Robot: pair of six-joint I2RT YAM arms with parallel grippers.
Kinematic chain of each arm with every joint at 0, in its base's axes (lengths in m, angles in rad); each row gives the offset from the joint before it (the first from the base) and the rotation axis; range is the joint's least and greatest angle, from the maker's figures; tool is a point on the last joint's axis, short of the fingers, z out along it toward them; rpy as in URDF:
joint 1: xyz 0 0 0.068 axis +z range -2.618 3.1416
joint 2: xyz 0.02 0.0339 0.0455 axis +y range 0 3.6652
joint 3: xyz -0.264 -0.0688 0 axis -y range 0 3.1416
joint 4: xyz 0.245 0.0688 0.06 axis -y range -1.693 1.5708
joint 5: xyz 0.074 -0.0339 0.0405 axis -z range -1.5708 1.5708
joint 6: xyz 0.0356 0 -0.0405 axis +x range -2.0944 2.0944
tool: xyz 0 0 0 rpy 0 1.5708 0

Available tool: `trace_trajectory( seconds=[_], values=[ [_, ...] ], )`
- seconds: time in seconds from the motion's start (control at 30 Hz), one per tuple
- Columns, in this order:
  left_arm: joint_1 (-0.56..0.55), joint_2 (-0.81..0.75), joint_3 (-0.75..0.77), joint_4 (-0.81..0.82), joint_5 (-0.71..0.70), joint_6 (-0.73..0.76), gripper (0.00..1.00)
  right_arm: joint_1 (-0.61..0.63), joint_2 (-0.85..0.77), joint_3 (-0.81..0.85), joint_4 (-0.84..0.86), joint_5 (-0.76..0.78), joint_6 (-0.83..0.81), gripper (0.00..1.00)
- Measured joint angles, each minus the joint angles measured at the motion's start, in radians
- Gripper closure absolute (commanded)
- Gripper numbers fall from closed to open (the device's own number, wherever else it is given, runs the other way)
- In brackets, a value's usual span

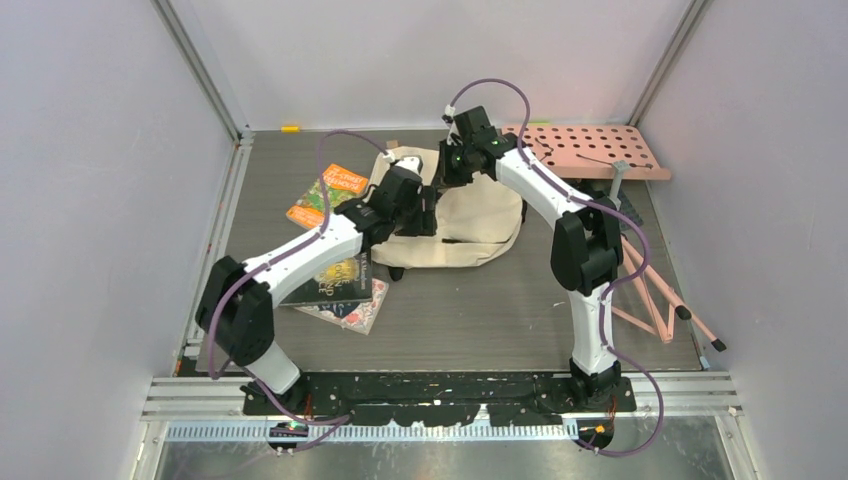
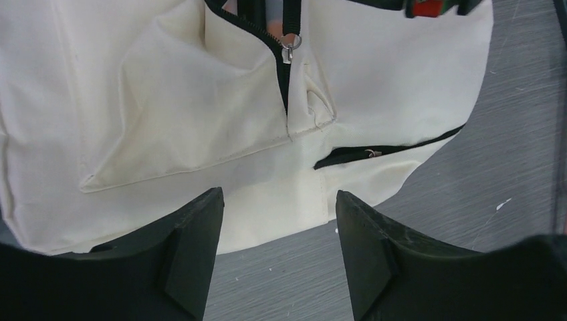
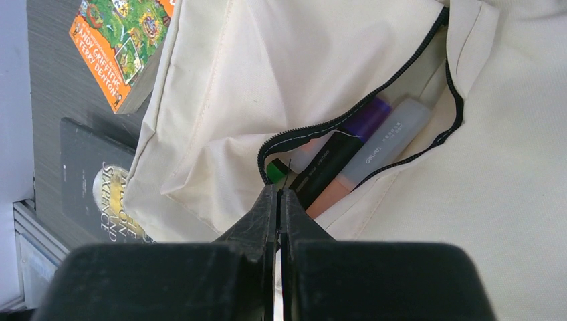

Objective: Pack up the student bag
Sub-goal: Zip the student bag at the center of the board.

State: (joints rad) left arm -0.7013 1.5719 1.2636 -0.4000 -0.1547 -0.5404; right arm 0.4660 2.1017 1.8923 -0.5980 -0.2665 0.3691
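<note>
The cream student bag [image 1: 470, 215] lies flat at mid table. My right gripper [image 1: 450, 170] is over its top. In the right wrist view the gripper [image 3: 279, 194] is shut at the end of the front pocket's black zipper [image 3: 314, 125], with a thin black pull between the fingers. The pocket gapes open and holds several markers [image 3: 361, 150]. My left gripper [image 1: 425, 210] hovers over the bag. In the left wrist view it [image 2: 277, 221] is open and empty above the bag's edge [image 2: 167, 100]. Another zipper pull [image 2: 289, 47] shows there.
An orange book [image 1: 325, 195] and a dark book [image 1: 335, 280] lie left of the bag; both also show in the right wrist view, the orange one [image 3: 124, 40] and the dark one [image 3: 93, 180]. A pink perforated board [image 1: 590, 150] stands at the back right, with pink rods [image 1: 660, 300] on the right.
</note>
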Motion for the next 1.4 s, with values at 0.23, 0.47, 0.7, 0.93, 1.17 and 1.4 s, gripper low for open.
trace_trajectory(
  seconds=[0.23, 0.47, 0.7, 0.93, 1.17, 1.4],
  values=[
    [-0.001, 0.092, 0.000, 0.033, -0.019, -0.079, 0.38, 0.005, -0.014, -0.008, -0.001, 0.031, 0.020, 0.99],
    [-0.005, 0.130, 0.014, 0.101, -0.065, -0.089, 0.45, 0.005, -0.016, -0.019, -0.002, 0.041, 0.030, 0.99],
    [-0.012, 0.206, 0.077, 0.135, -0.088, -0.079, 0.58, 0.005, -0.016, -0.019, -0.003, 0.042, 0.031, 1.00],
    [-0.013, 0.270, 0.127, 0.135, -0.084, -0.050, 0.89, 0.005, -0.016, -0.019, -0.010, 0.042, 0.031, 1.00],
    [-0.015, 0.270, 0.125, 0.127, -0.081, -0.021, 1.00, 0.005, -0.018, -0.026, -0.005, 0.046, 0.030, 0.99],
    [-0.012, 0.204, -0.009, 0.214, -0.019, 0.030, 1.00, 0.012, -0.033, -0.082, 0.003, 0.053, 0.029, 1.00]
  ],
)
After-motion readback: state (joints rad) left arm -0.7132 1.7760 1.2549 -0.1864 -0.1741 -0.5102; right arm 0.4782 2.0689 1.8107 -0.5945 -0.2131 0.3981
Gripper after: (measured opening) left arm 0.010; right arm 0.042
